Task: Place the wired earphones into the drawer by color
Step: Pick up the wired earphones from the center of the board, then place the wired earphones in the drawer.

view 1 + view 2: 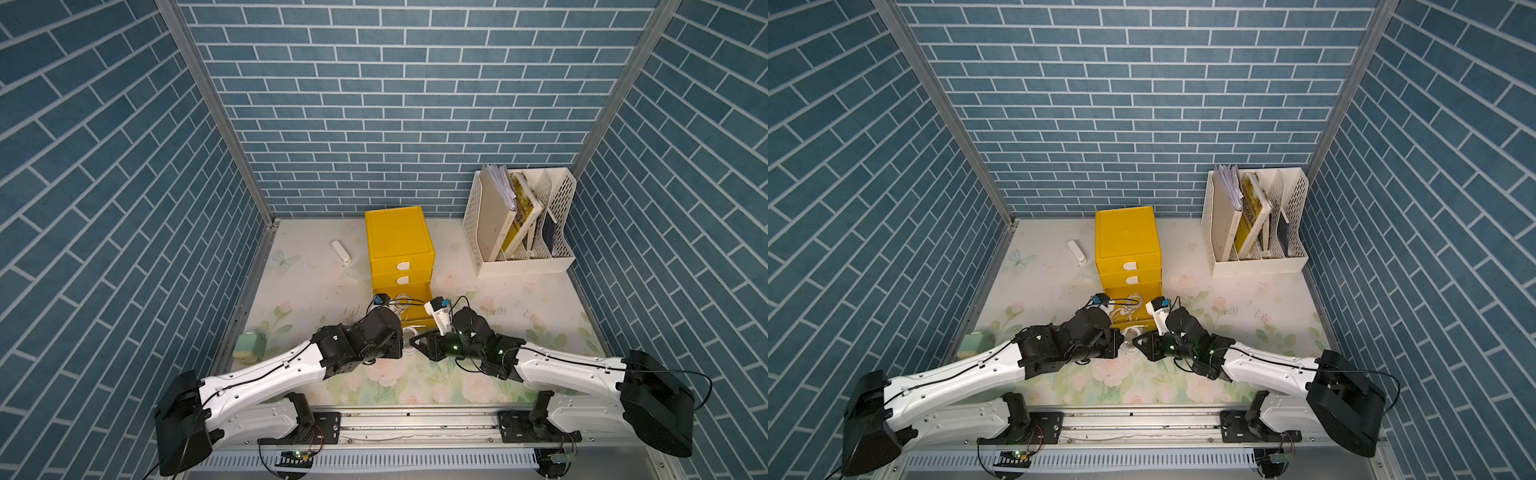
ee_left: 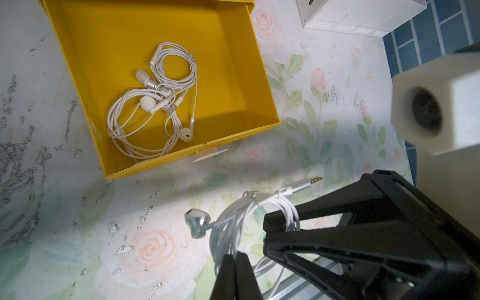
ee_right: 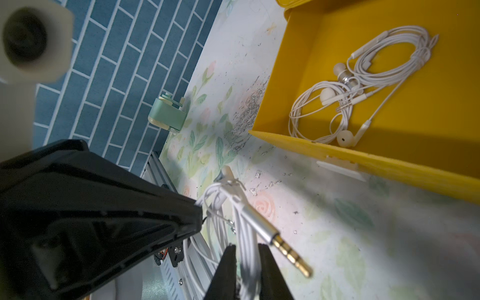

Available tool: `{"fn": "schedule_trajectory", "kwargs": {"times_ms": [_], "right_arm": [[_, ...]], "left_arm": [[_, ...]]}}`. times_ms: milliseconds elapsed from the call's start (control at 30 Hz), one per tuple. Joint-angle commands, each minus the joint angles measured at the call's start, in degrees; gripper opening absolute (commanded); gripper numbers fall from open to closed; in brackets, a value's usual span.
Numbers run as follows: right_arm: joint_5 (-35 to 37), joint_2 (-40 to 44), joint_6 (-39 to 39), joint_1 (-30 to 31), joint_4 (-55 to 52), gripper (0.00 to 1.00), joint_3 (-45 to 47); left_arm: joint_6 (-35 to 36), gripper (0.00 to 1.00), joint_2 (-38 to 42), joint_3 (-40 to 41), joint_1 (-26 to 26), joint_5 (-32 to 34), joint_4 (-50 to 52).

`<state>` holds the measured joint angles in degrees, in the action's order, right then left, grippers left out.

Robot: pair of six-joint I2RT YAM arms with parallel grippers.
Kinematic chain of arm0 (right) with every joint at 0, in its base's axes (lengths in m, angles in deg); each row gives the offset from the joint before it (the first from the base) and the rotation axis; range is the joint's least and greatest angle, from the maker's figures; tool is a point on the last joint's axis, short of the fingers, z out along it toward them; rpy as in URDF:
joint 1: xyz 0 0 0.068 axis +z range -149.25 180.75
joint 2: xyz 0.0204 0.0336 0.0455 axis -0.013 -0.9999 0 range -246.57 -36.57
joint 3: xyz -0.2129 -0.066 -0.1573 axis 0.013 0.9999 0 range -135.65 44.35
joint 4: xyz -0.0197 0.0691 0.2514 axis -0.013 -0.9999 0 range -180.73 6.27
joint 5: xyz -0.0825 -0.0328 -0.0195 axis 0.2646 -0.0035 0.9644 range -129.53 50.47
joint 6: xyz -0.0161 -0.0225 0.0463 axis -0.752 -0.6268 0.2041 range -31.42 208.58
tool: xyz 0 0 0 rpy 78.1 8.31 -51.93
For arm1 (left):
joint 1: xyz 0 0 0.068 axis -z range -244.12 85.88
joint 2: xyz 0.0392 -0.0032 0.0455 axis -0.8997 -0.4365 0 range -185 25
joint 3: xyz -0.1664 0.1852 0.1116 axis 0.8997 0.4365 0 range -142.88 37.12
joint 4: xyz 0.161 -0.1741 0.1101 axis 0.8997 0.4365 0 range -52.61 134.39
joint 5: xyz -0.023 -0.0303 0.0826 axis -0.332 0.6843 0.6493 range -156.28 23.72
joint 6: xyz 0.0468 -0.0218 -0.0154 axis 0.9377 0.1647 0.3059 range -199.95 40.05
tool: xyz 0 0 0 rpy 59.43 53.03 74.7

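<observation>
Wrist views alone show left gripper [image 2: 235, 259] pinching 1 white earphones coil [image 3: 242, 228] and right gripper closing on it.

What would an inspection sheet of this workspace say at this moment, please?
Surface: floral table mat, scuffed grey in patches.
Job's things: tangled white earphones lie in the open bottom drawer of the yellow cabinet; another white coil is held in front of it; no black or pink ones seen.
Clutter: small white stick, green box near the left wall, white file rack with books.
Grippers: left gripper shut on the white coil, right gripper closing on it.
Cables: thin black cable along each arm; no snag seen.
Surroundings: blue brick-pattern walls, metal rail in front.
</observation>
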<state>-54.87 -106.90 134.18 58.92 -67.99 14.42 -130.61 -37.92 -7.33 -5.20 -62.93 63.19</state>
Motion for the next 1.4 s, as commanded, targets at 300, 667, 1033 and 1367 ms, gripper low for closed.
{"fn": "schedule_trajectory", "kwargs": {"times_ms": [300, 667, 1033, 1367], "right_arm": [[3.33, 2.20, -2.19, -0.99, -4.01, 0.04, -2.65], [3.49, 4.23, 0.97, -5.71, -0.75, 0.04, -2.92], [2.66, -2.51, 7.22, -10.20, 3.39, 0.02, -5.08], [3.65, -8.78, 9.93, -12.17, 3.97, 0.02, -6.93]], "left_arm": [[-0.59, 0.65, 3.38, -1.67, 0.33, 2.70, 1.44], [-0.27, 0.81, 14.08, -7.41, 0.32, 12.10, 12.65], [-2.65, 0.81, 20.83, -4.22, 0.32, 13.02, 13.86], [-2.99, 0.81, 21.27, -2.84, 0.31, 13.17, 13.05]]}}
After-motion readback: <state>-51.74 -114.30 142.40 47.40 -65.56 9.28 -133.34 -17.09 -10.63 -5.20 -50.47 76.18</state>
